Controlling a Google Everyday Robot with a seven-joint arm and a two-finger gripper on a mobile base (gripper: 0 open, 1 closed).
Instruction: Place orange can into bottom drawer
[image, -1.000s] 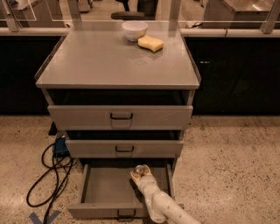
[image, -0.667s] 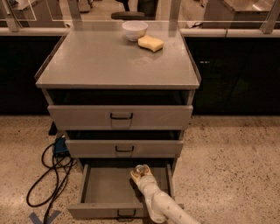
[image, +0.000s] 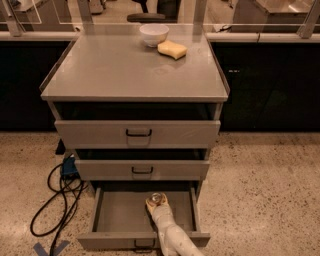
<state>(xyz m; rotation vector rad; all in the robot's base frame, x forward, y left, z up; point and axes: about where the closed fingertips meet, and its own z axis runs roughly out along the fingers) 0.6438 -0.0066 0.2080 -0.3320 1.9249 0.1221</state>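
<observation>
The bottom drawer (image: 120, 212) is pulled open, a wide shallow grey tray with a dark loop handle (image: 144, 244) on its front. My gripper (image: 157, 204) reaches into it from the front on a cream arm, right of centre. It is shut on the orange can (image: 157, 198), which stands upright inside the drawer. Only the can's silver top shows between the fingers; its body is hidden by them. I cannot tell whether the can rests on the drawer floor.
The middle drawer (image: 142, 170) and top drawer (image: 137, 133) stand slightly open above the arm. A white bowl (image: 153, 34) and a yellow sponge (image: 172, 49) sit at the back of the cabinet top. Black cables (image: 55, 200) lie on the floor at the left.
</observation>
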